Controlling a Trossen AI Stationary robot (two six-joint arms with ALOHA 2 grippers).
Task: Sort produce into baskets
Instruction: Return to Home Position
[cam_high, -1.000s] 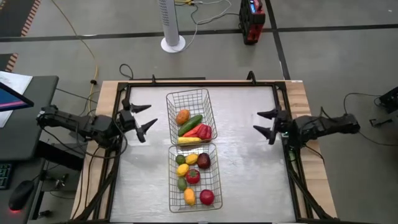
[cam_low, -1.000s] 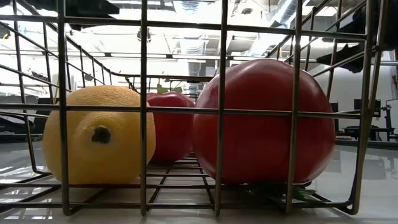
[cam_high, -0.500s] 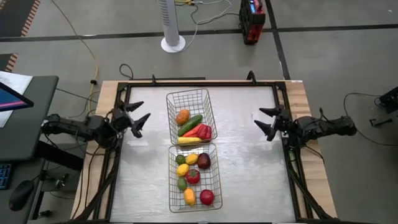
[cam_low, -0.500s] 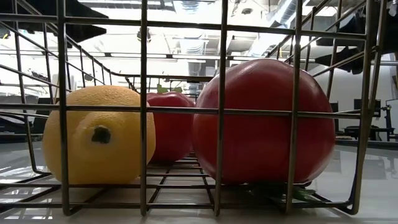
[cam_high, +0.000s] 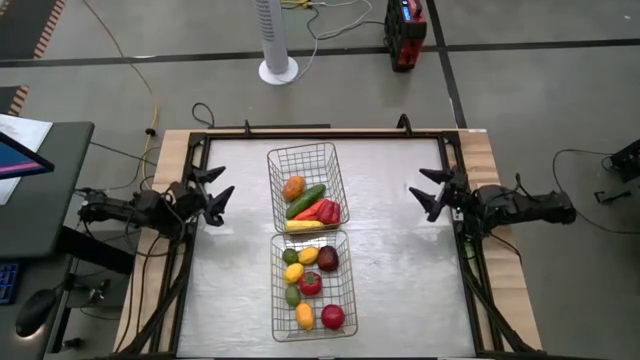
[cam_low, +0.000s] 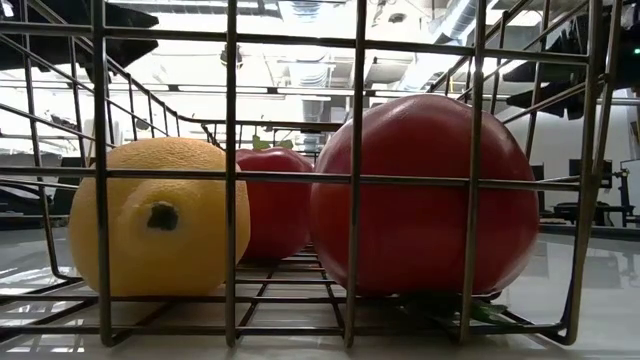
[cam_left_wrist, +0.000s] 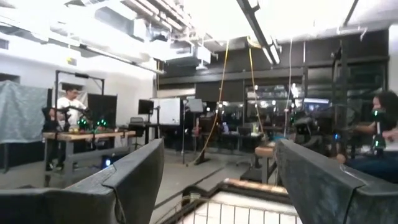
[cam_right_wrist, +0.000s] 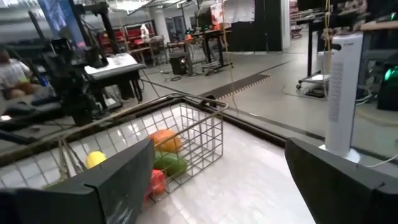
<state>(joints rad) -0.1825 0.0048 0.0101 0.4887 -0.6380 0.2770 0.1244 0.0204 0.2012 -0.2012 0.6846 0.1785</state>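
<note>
Now the left gripper (cam_high: 220, 184) hangs over the left edge of the table (cam_high: 400, 270), fingers spread wide with nothing between them; a second ago it reached further in over the tabletop, so it has drawn back from the baskets. The right gripper (cam_high: 420, 185), also open and empty, stands at the right edge; it too has pulled back a little and turned slightly. Both sets of fingertips point inward at the two baskets, which lie well ahead of them, between the grippers. The far basket (cam_high: 300, 148) holds an orange (cam_high: 293, 187), a cucumber (cam_high: 306, 199), a pepper (cam_high: 322, 211) and a yellow piece (cam_high: 303, 225). The near basket (cam_high: 352, 290), touching it end to end, holds a dark apple (cam_high: 327, 259), a tomato (cam_high: 310, 284), a red apple (cam_high: 332, 317), lemons and limes. No produce has shifted since the earlier frames; none lies on the bare table. In the low view the red apple and a yellow fruit (cam_low: 160, 230) rest behind the mesh as before.
</note>
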